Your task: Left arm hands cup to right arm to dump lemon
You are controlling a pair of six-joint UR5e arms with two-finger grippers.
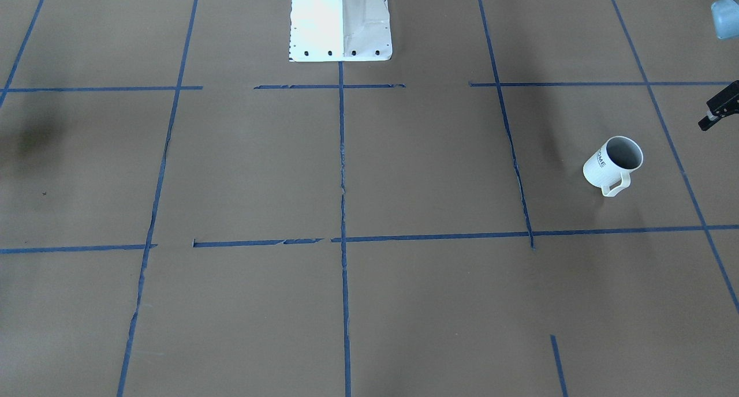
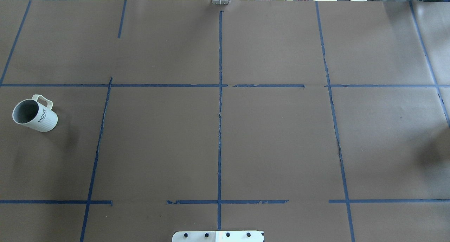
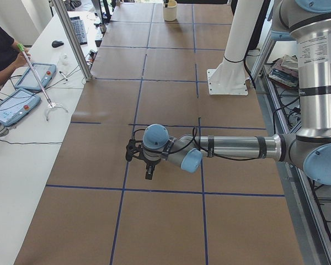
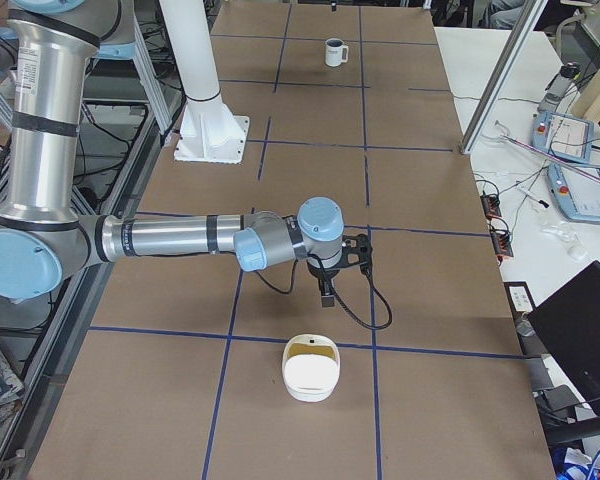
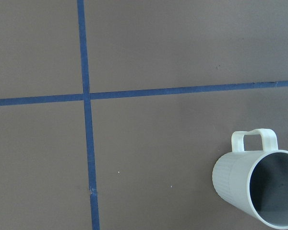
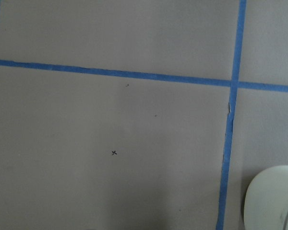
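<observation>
The cup (image 1: pixel 613 165) is an off-white mug with a loop handle and dark lettering. It stands upright on the brown table, far on the robot's left (image 2: pixel 35 115), and shows small in the exterior right view (image 4: pixel 334 52). Its grey inside (image 5: pixel 273 191) shows no lemon; the lemon is not in view. My left gripper (image 1: pixel 720 105) shows only as a black tip at the view's edge, apart from the cup; I cannot tell its state. It also shows in the exterior left view (image 3: pixel 148 174). My right gripper (image 4: pixel 325 296) points down over the table; I cannot tell its state.
A white bowl (image 4: pixel 311 368) with a yellowish inside sits near the right gripper, and its rim shows in the right wrist view (image 6: pixel 273 199). The white robot base (image 1: pixel 340 22) stands at mid table. Blue tape lines (image 2: pixel 219 129) cross the brown surface. An operator's table with tablets (image 3: pixel 22 88) runs alongside.
</observation>
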